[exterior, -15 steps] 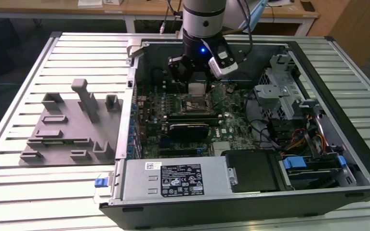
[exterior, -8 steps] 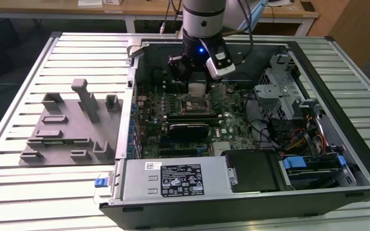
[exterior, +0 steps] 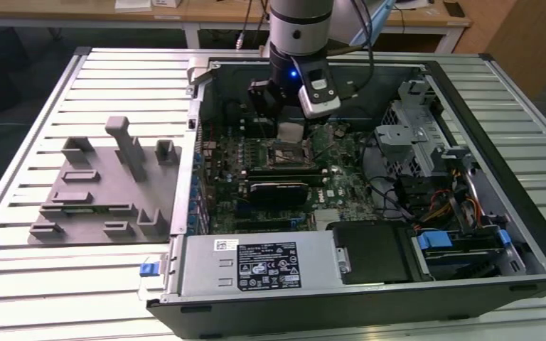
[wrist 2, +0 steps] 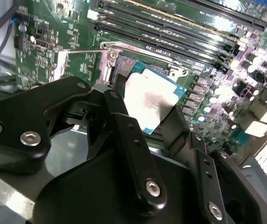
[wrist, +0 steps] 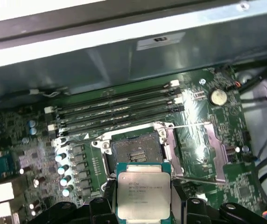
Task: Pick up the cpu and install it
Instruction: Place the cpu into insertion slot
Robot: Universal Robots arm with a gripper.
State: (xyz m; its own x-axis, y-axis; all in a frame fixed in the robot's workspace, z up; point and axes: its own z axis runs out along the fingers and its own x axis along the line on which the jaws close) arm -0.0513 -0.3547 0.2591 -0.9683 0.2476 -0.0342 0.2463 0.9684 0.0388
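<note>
The cpu (wrist: 144,192) is a flat silvery square with a teal rim, and my gripper (wrist: 144,200) is shut on it, one dark finger (wrist: 106,198) on each side. It hangs just above and slightly off the open dark socket frame (wrist: 136,150) on the green motherboard (wrist: 203,116). The socket's thin lever (wrist: 192,125) stands raised. In the second wrist view the cpu (wrist 2: 148,99) sits between the fingers (wrist 2: 124,126), tilted over the socket (wrist 2: 119,63). In the exterior view the gripper (exterior: 290,132) reaches down inside the computer case (exterior: 368,298) over the socket (exterior: 283,153).
Memory slots (wrist: 119,105) run beside the socket. A drive cage and cables (exterior: 443,177) fill the case at the exterior view's right, and the power supply (exterior: 254,263) sits at the front. A grey plastic fixture (exterior: 102,188) with upright blocks lies outside the case at the exterior view's left.
</note>
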